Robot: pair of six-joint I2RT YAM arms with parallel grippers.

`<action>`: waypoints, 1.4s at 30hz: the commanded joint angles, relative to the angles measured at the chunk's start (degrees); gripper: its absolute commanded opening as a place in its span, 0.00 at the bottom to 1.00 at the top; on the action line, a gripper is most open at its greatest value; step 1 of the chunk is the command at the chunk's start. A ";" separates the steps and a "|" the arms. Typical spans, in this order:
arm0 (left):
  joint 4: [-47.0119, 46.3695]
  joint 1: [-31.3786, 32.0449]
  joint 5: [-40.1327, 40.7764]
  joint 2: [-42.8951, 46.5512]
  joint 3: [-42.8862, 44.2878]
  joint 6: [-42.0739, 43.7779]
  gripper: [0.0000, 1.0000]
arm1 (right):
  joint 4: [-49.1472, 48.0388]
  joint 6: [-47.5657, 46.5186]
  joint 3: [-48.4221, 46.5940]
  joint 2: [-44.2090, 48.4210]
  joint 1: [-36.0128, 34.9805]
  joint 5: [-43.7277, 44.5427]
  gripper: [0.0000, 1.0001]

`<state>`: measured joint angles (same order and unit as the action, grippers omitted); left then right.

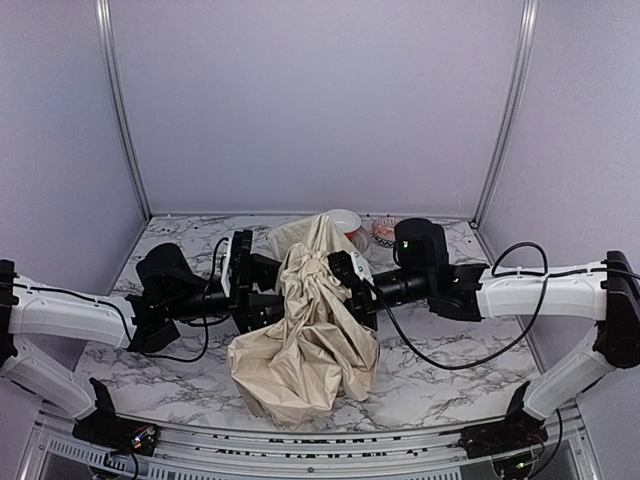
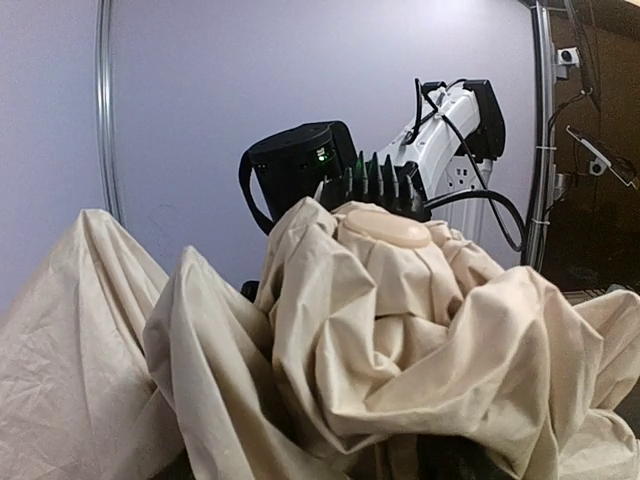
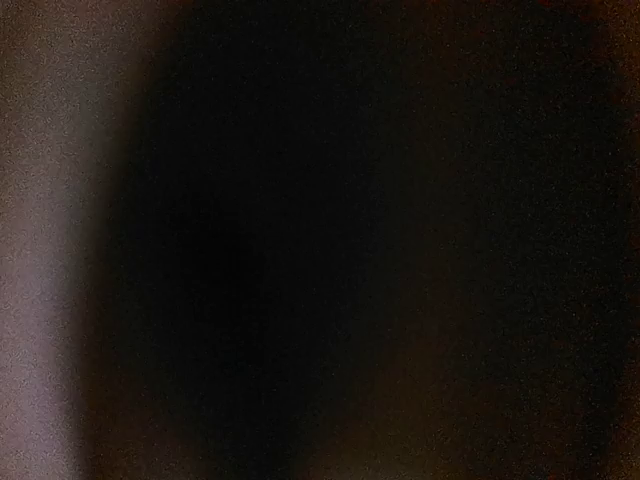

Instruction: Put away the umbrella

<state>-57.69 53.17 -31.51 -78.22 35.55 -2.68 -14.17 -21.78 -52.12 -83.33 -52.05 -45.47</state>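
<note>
Crumpled cream-beige umbrella (image 2: 400, 330) fabric fills the lower half of the left wrist view, with folds right up against the lens. That arm's own fingers aren't visible under it. The right wrist view is nearly all black, likely cloth over the lens.

Top view: the umbrella (image 1: 310, 345) is a loose bunched bundle held up above the marble tabletop (image 1: 450, 370), directly between the left hand (image 1: 266, 295) and right hand (image 1: 352, 283). The top of the bundle is gathered at hand height and the rest is hanging on the near side of both hands.

Each hand is pressed into its own flank of the bundle, tips buried in cloth. The left is apart; I can't tell whether the right is apart or together, or whether either is clamped.

A pale round disc (image 2: 385, 228) sits on top of the folds, just in front of the right hand. A white bowl (image 1: 343, 219) and a red-patterned dish (image 1: 384, 231) are on the tabletop just beyond the right hand.
</note>
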 commanded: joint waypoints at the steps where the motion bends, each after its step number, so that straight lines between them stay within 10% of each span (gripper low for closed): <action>1: 5.32 -2.09 13.04 4.89 0.67 1.72 0.70 | -2.36 -0.11 0.84 4.31 0.47 -2.28 0.09; 9: 16.92 -4.40 19.43 16.30 -1.92 9.80 0.95 | -4.60 2.29 4.67 9.92 5.82 -0.78 0.00; 18: 22.85 -4.51 6.78 29.44 -11.78 7.88 0.99 | -5.98 7.36 5.00 14.76 14.19 10.78 0.00; 27: 18.35 -2.63 16.05 14.64 -5.76 10.65 0.99 | -5.93 9.08 3.42 13.66 14.18 5.22 0.00; 42: -0.66 1.95 -1.64 -8.76 12.27 1.19 0.99 | -1.00 3.17 -3.02 3.99 1.45 0.70 0.05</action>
<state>-49.23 52.80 -28.53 -84.62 44.99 2.39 -14.02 -16.99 -50.87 -78.72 -49.25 -42.68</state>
